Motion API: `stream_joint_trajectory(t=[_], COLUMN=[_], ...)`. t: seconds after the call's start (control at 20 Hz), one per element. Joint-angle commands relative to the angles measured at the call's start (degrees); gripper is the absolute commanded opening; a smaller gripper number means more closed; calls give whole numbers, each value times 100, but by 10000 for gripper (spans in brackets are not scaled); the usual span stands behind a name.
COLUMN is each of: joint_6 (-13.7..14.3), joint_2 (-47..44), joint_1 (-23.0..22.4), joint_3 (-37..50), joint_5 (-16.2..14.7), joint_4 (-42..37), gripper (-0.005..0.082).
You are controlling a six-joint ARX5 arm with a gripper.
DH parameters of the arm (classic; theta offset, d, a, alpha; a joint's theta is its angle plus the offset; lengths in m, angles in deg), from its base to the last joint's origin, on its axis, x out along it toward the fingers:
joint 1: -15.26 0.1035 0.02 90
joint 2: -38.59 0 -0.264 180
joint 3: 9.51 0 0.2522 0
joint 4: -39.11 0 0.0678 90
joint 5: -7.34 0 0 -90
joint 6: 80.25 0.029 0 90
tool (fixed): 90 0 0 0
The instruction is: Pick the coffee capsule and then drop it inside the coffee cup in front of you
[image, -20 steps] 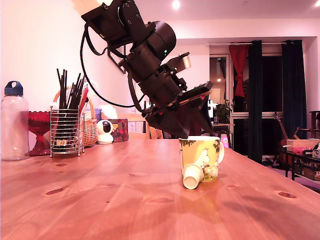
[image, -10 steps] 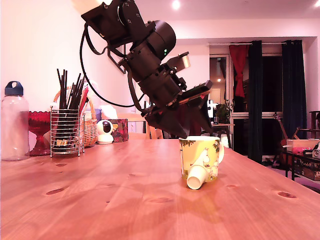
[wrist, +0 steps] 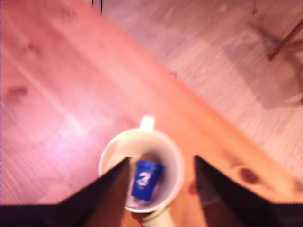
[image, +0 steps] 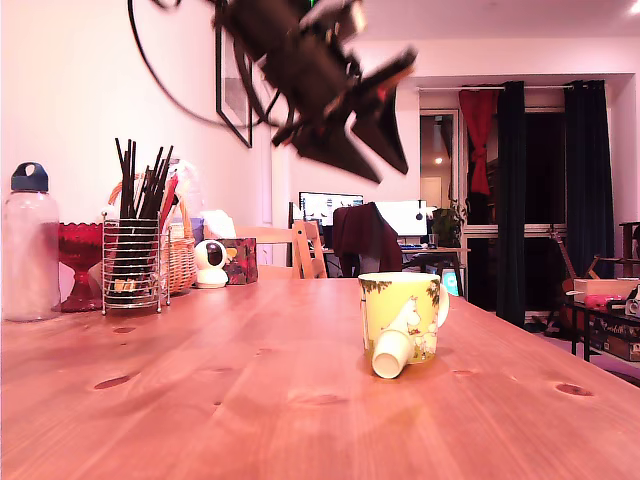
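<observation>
At the far left of the exterior view we are seeing a clear bottle (image: 27, 245) standing well apart from the action. Upper centre, the end effector (image: 390, 172) is hanging high above the worktop (image: 200, 390), its jaws spread and carrying nothing. Lower, right of centre, the coffee capsule (wrist: 144, 179) is lying inside the coffee cup (image: 400, 318), while a cream pod (image: 390, 355) is leaning against its outside. We are judging the drop done. Any retreat should go straight up, clear of the rim.

Glossy ceramic coffee cup (image: 403, 312), smooth knotty wooden table (image: 200, 400), wire-mesh metal holder (image: 133, 265), clear plastic bottle (image: 28, 250)
</observation>
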Motion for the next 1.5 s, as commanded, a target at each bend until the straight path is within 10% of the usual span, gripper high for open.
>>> stream_joint_trajectory(t=[0.0, 0.65, 1.45], joint_6=[26, 20, -990], joint_2=[-42, 15, 1626], joint_1=[-105, -487, -511], joint_3=[13, 260, 3585], joint_5=[83, 278, 935], joint_4=[136, 308, -2669], gripper=[158, -24, -24])
